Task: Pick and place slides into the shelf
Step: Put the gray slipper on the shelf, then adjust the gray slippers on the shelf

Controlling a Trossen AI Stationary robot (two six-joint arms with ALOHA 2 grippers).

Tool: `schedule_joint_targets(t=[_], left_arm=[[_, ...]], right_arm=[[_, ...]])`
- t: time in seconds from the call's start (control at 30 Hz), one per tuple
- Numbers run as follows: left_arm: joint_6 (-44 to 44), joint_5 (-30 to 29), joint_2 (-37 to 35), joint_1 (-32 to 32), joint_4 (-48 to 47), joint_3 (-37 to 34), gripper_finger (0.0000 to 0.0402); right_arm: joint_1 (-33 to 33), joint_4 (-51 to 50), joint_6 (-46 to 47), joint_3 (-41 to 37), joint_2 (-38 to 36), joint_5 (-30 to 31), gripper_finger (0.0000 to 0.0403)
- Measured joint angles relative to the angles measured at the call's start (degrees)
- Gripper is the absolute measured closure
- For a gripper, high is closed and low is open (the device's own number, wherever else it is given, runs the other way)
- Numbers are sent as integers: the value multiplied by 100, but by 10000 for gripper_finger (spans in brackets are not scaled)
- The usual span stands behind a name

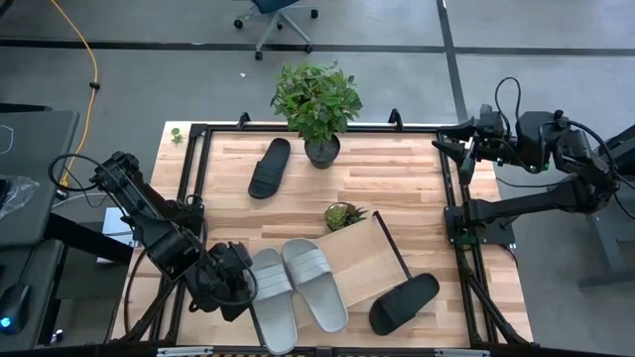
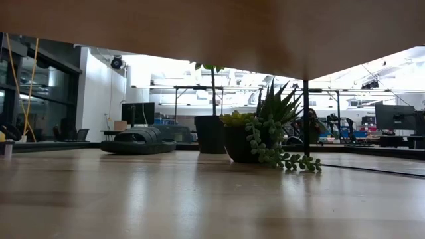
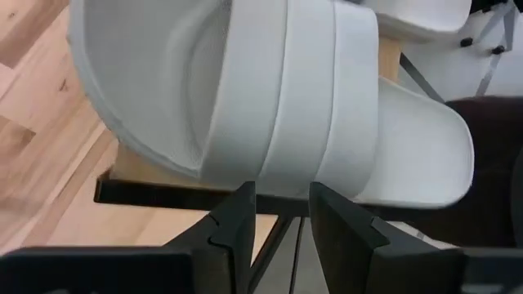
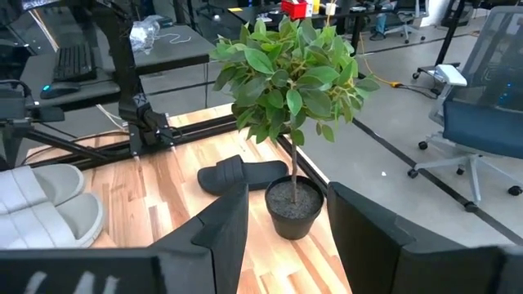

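Left tool (image 1: 238, 283): raised at the near-left of the bench, at the outer edge of the left grey slide; in the left wrist view its two dark fingers (image 3: 237, 224) stand narrowly parted with only a gap between them, holding nothing.
Left grey slide (image 1: 270, 297): close to the left tool, its long axis running near-to-far; pale grey, wide ribbed strap, partly over the shelf's dark edge.
Right grey slide (image 1: 314, 283): just beside its twin, almost parallel, tilted slightly; one end rests on the shelf.
Shelf (image 1: 365, 260): flat light-wood tray with thin dark edges, lying askew near the bench middle.
Near black slide (image 1: 405, 302): at the shelf's near-right corner, lying diagonally, matte black.
Far black slide (image 1: 270, 167): well apart, long axis slightly slanted, beside the tall potted plant (image 1: 317, 104).
Small succulent (image 1: 343, 214): at the shelf's far corner.
Right tool (image 1: 458, 139): raised at the far-right corner of the bench (image 1: 397, 178), fingers apart, empty.
Writing: none readable.
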Motion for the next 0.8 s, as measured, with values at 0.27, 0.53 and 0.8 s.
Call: schedule_joint_targets(t=[0.27, 0.53, 0.8], left_arm=[[559, -1866, -172, 0, 271, 0, 296], [1530, -2818, -352, 363, 221, 6, 296], [2414, -2349, -330, 868, 229, 0, 296]], right_arm=[[1, 68, 947, -179, 91, -1528, 245], [314, 1800, 1943, -1866, 521, -2975, 247], [1249, 2309, 2138, -1890, 1580, -2970, 279]])
